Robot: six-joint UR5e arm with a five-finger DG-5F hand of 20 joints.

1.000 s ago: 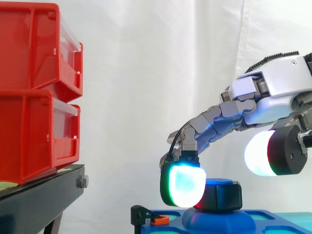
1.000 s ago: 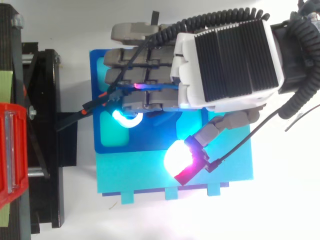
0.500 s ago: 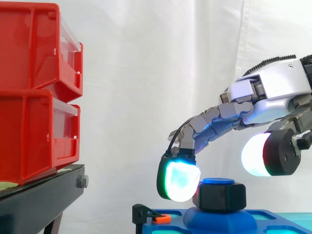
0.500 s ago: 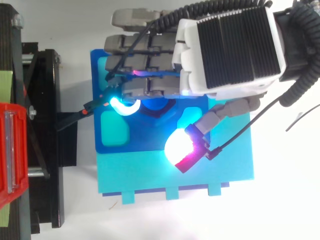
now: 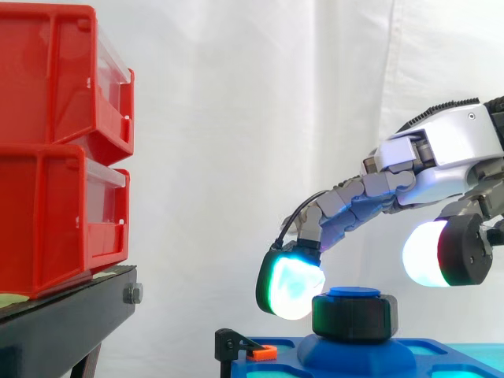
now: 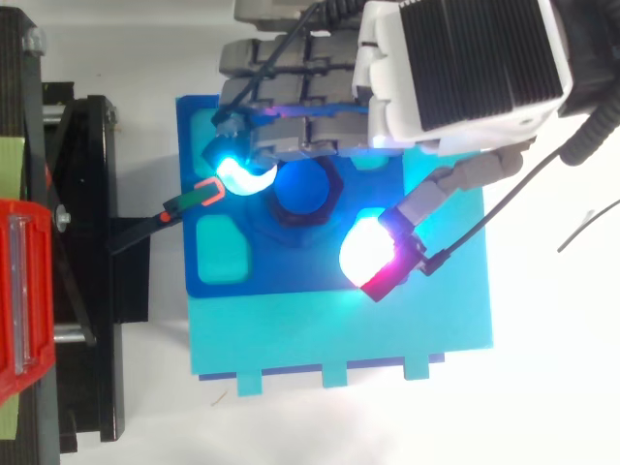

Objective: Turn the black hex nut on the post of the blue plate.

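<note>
— White curtain at the back, work in front of it. What is the hand (image 5: 441, 153) doing?

— It reaches over the blue plate (image 6: 208, 286), spread open, with its fingers loosely bent and closed on nothing. One glowing fingertip (image 5: 291, 285) hangs low, just beside the black hex nut (image 5: 354, 315). I cannot tell whether it touches the nut's edge. The thumb pad (image 6: 373, 254) sits on the opposite side of the nut, raised above it and clear of it.

— So the nut lies between them?

— Yes, below the palm, between that fingertip and the thumb. It is one nut, seated on the one blue post (image 6: 302, 189), whose round top shows through the nut's middle from above.

— And under that?

— The post rises from a mound in the blue plate. The plate rests on one turquoise board (image 6: 339, 334), which reaches out past the thumb. The plate has lighter pockets, some under the fingers, so I give no count.

— Anything beyond the fingertips?

— One orange clip (image 5: 260, 352) on a black arm, near the low fingertip, at the plate's edge. Well past it stands the black stand (image 5: 71, 315), with two red bins stacked on it, an upper one (image 5: 55, 79) and a lower one (image 5: 55, 220).

— Any writing?

— A pale green strip (image 6: 10, 155) lies on the stand by the bins. Any print on it is too small to tell.
</note>
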